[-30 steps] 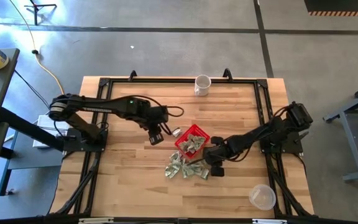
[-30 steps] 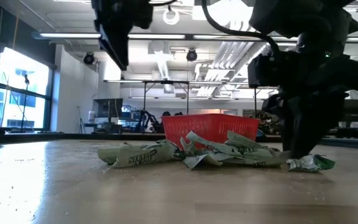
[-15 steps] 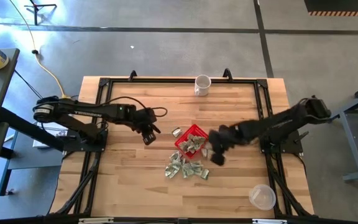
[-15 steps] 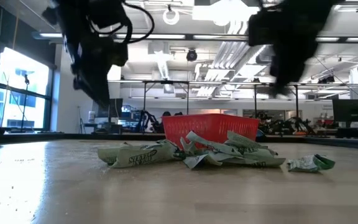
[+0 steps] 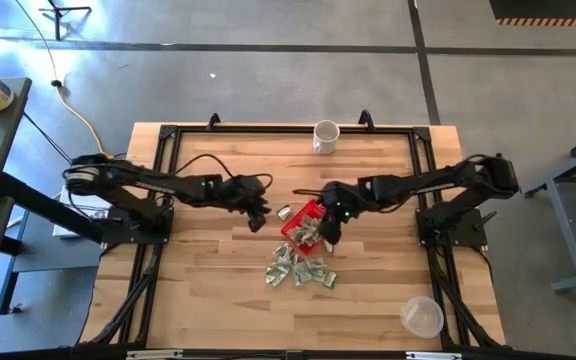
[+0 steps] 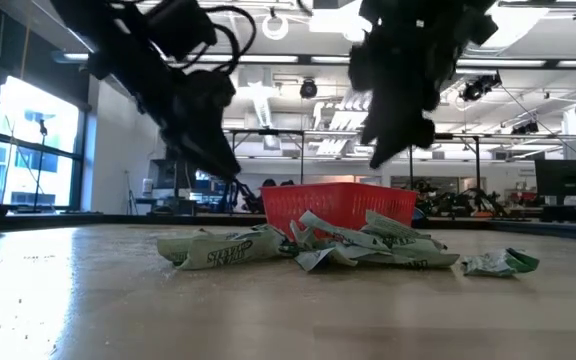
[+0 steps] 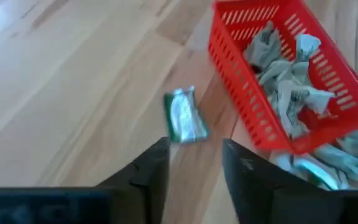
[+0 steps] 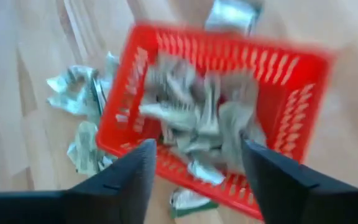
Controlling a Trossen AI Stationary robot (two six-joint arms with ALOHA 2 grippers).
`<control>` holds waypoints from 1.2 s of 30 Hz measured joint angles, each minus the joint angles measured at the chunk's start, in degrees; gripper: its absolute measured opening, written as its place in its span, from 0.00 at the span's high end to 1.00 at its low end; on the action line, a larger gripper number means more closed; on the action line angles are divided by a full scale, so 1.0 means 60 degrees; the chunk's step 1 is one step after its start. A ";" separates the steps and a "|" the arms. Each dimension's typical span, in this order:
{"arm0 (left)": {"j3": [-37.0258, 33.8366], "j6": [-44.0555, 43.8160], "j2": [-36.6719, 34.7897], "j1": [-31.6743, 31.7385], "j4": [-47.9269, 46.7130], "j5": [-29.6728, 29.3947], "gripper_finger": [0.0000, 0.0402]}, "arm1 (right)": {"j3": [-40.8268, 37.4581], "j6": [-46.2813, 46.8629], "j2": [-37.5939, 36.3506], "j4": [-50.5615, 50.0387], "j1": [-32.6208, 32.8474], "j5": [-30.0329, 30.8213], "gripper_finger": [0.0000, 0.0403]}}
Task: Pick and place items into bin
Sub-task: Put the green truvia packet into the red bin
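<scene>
The red basket (image 5: 308, 225) stands mid-table with several crumpled green-and-white paper pieces (image 8: 204, 127) inside. More pieces lie in a pile (image 5: 298, 268) on the wood at its near side, and one (image 6: 498, 263) lies off to the pile's right. A single piece (image 7: 184, 116) lies flat just left of the basket. My left gripper (image 7: 194, 168) is open, low over the table, its fingers just short of that single piece. My right gripper (image 8: 194, 168) is open and hangs above the basket (image 8: 216, 118), with nothing between its fingers.
A white mug (image 5: 325, 136) stands near the table's far edge. A clear plastic cup (image 5: 421, 317) sits near the near right corner. A dark frame (image 5: 168, 135) runs around the wooden table. Bare wood lies left of the single piece.
My right gripper rose from the table at the pile's right end and swung toward the far left until it stood over the basket. My left gripper drew back toward the table's left, then came right again and lower, toward the single piece.
</scene>
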 joint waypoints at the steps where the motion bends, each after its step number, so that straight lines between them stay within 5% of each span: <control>1: 0.0106 0.0204 0.0311 0.0000 0.0242 -0.0006 0.50 | 0.0135 -0.0182 -0.0207 -0.0280 0.0076 0.0362 0.39; 8: 0.1380 0.2030 0.2453 0.0000 0.0216 -0.0605 0.29 | 0.0468 -0.0376 -0.1381 -0.3209 0.0653 0.3192 0.36; 15: 0.2397 0.2122 0.4032 0.0000 -0.0079 -0.0532 0.23 | 0.0286 0.0805 -0.1915 -0.3883 0.0682 0.3555 0.36; 20: 0.2566 0.2384 0.4224 0.0000 -0.0120 -0.0523 0.40 | 0.0264 0.0913 -0.1860 -0.4195 0.0682 0.3569 0.36; 27: 0.2539 0.3589 0.3987 0.0004 -0.0517 -0.0603 0.91 | 0.0256 0.0374 -0.1871 -0.5253 0.1334 0.3117 0.36; 33: 0.2683 0.3595 0.2681 0.0011 -0.2575 -0.0667 0.88 | -0.0953 0.1698 -0.1914 -0.4323 0.2723 0.2155 0.36; 36: 0.3096 0.3580 0.1760 0.0011 -0.2801 0.0738 0.92 | -0.1800 0.2393 -0.1751 -0.1842 0.3173 0.1841 0.36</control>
